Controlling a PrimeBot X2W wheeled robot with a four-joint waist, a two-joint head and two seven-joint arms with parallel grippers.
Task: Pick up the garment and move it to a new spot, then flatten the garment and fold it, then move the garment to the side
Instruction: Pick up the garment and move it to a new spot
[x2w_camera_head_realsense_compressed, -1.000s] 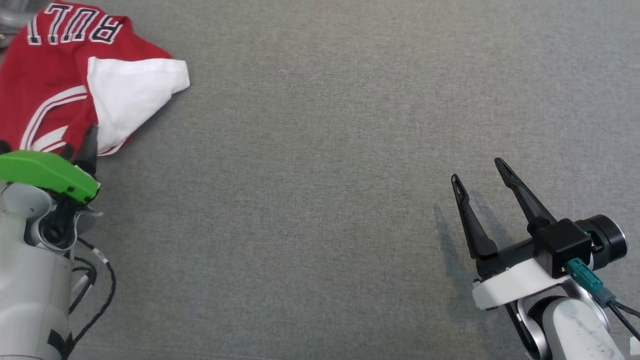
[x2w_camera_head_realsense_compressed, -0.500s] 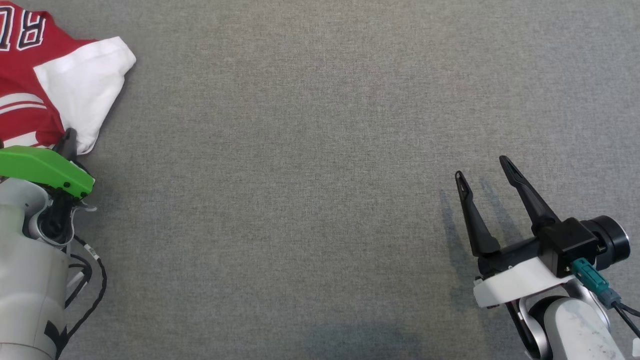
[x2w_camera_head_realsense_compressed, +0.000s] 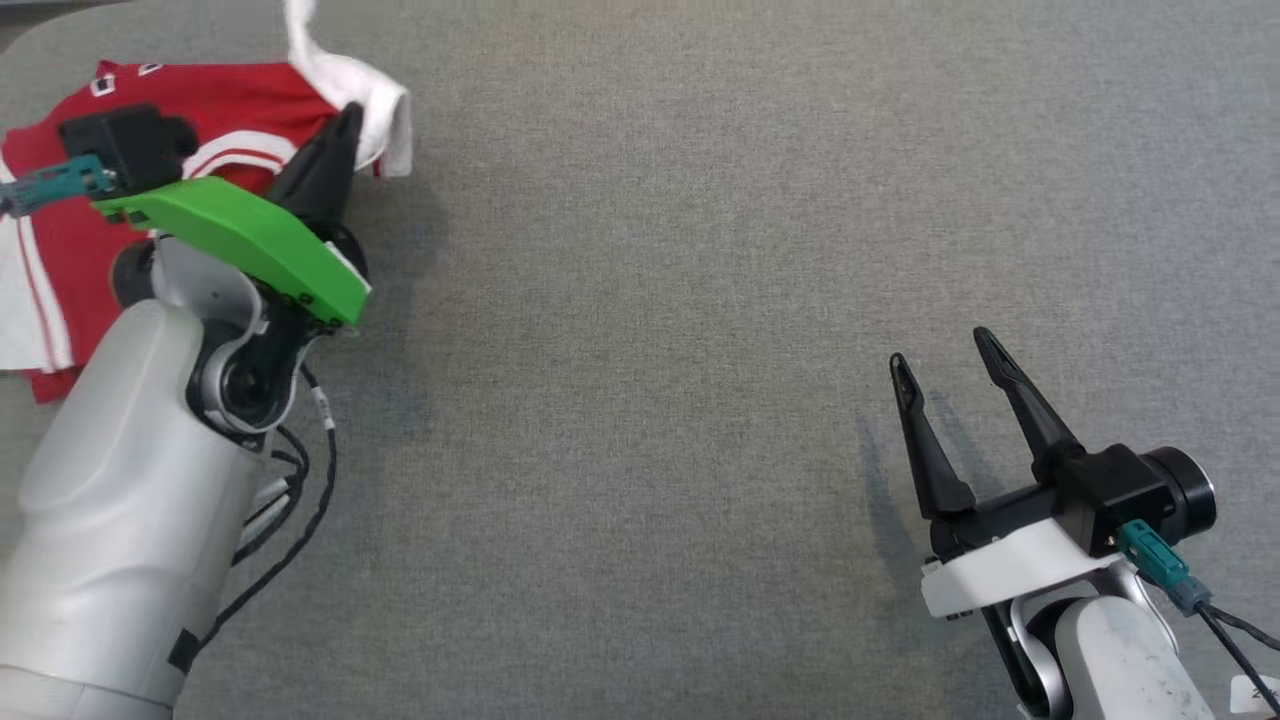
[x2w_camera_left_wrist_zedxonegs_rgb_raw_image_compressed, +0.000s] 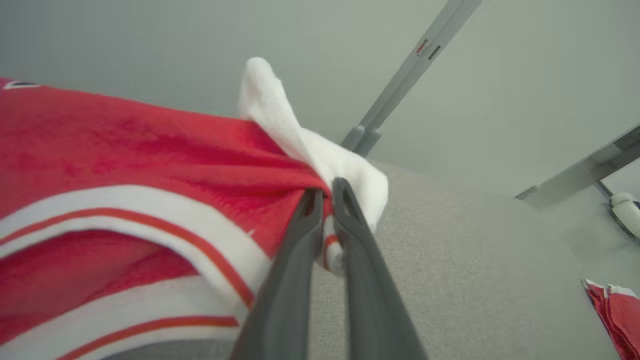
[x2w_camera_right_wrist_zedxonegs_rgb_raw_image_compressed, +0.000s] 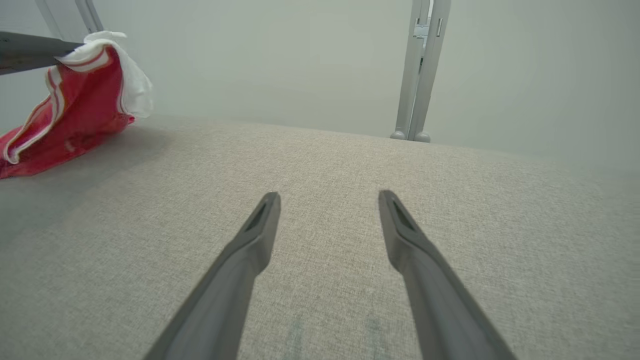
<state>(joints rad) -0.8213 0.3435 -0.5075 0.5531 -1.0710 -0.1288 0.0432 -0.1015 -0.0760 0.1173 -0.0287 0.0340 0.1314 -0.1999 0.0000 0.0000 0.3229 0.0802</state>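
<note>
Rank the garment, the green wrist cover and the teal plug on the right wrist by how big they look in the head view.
1. garment: largest, though the left arm hides part of it.
2. green wrist cover: nearer the camera, so it may look oversized.
3. teal plug: clearly smallest.

My left gripper (x2w_camera_head_realsense_compressed: 348, 110) was at the far left of the table (x2w_camera_head_realsense_compressed: 650, 300), closed on the right edge of the garment (x2w_camera_head_realsense_compressed: 240, 100), and my right gripper (x2w_camera_head_realsense_compressed: 938, 347) was well apart at the near right.
</note>
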